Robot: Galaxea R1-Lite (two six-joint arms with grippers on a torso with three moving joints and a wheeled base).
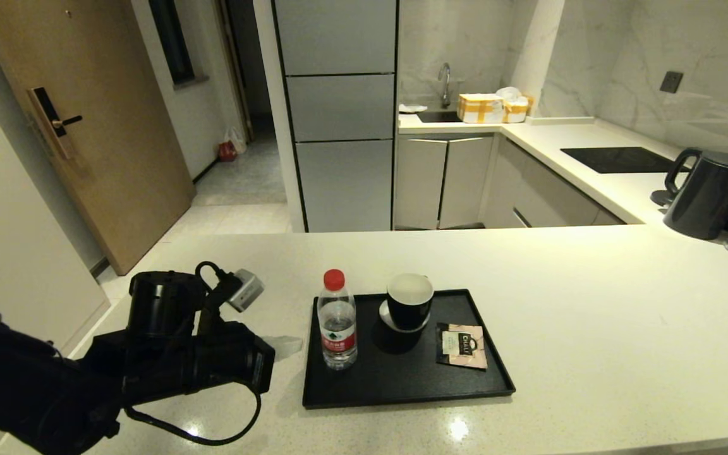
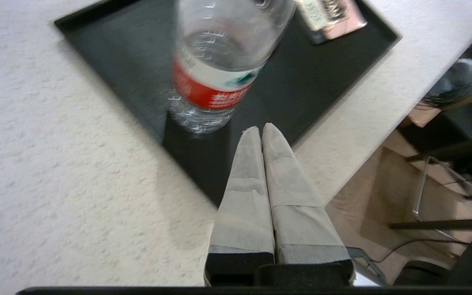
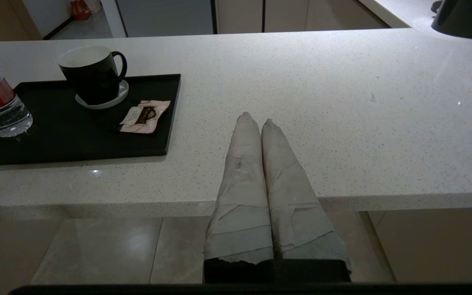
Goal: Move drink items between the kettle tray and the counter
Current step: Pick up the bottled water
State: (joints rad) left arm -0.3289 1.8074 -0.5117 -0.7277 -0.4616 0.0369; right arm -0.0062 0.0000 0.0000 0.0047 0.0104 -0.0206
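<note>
Black kettle tray (image 1: 402, 379) on counter (image 1: 591, 328): water bottle (image 1: 337, 321), tea sachet (image 1: 462, 345), black cup (image 1: 409, 301); left gripper (image 2: 259, 130) closed, empty, beside bottle; right gripper (image 3: 255, 121) closed, parked at counter edge.

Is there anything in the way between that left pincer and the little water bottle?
Nothing visible. The left pincer, shut, hangs over the counter just left of the tray, with only bare counter and tray between it and the water bottle. The black cup and tea sachet lie beyond the bottle.
</note>
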